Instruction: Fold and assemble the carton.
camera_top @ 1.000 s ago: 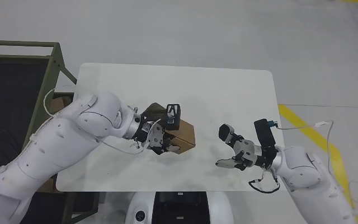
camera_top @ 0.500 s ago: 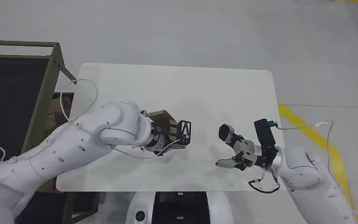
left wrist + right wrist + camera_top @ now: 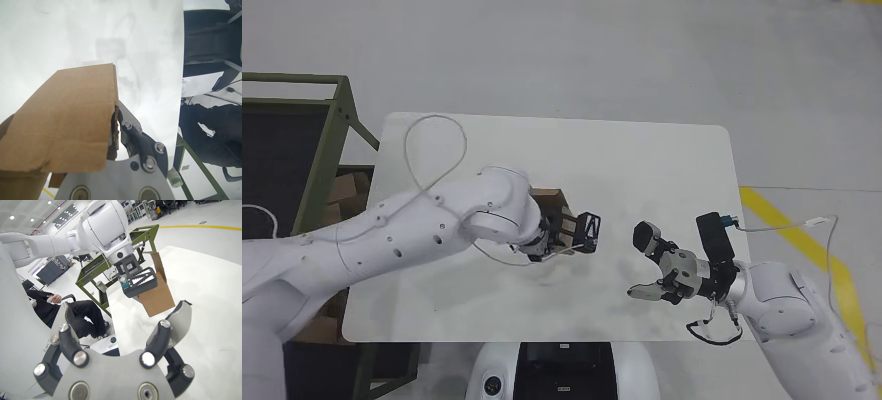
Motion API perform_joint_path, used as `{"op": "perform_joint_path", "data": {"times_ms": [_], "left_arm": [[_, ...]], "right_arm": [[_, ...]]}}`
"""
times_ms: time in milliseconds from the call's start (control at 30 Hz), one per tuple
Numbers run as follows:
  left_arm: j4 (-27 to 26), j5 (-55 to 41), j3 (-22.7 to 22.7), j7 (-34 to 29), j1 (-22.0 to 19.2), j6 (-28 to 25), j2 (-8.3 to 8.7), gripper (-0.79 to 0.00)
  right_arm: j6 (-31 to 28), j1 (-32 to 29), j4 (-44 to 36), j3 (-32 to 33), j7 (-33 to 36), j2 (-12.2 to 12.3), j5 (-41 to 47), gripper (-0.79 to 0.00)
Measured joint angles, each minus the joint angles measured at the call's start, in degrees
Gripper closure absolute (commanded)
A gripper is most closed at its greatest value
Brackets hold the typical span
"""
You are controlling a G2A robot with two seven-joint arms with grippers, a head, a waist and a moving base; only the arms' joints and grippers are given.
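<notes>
Looking down from the top, you have the left arm stretched in from the left edge of the white table (image 3: 642,160), and its left gripper (image 3: 560,235) sits about midway between the far and near edges, a little left of the centre. It is clamped on the brown cardboard carton (image 3: 550,200), most of which is hidden under the wrist, with only a strip of brown showing on the far side of it. Your right gripper (image 3: 644,265) waits near the near edge, right of the centre and well apart from the carton. Its two fingers are spread wide and there is nothing between them. The green metal frame cart (image 3: 342,100) stands beside the table's far left corner. From the left wrist, a broad creased panel of the carton lies across the tool. One metal finger presses against the panel's torn, layered edge, while the other finger is covered by the cardboard. White tabletop lies beyond, running to the table's edge. From the right wrist, you look between the parted fingers straight at the carton. It hangs tilted in the left arm's grip with one corner pointing down at the tabletop, and one narrow flap stands up open at its top. You cannot tell whether that low corner touches the table.
</notes>
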Motion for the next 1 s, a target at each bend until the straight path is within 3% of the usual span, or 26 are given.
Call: {"op": "perform_joint_path", "data": {"times_ms": [233,533,1000], "left_arm": [[3.9,5.9,0.0,-1.7,3.2,1.7,-4.52,0.0],[8.4,13.1,0.0,-2.7,6.1,2.7,-8.95,0.0],[13.2,18.1,0.0,-2.2,8.5,2.2,-12.67,0.0]], "right_arm": [[0.0,0.0,0.0,0.0,0.0,0.0,0.0,-0.785],[0.0,0.0,0.0,0.0,0.0,0.0,0.0,-0.785],[0.0,0.0,0.0,0.0,0.0,0.0,0.0,-0.785]]}}
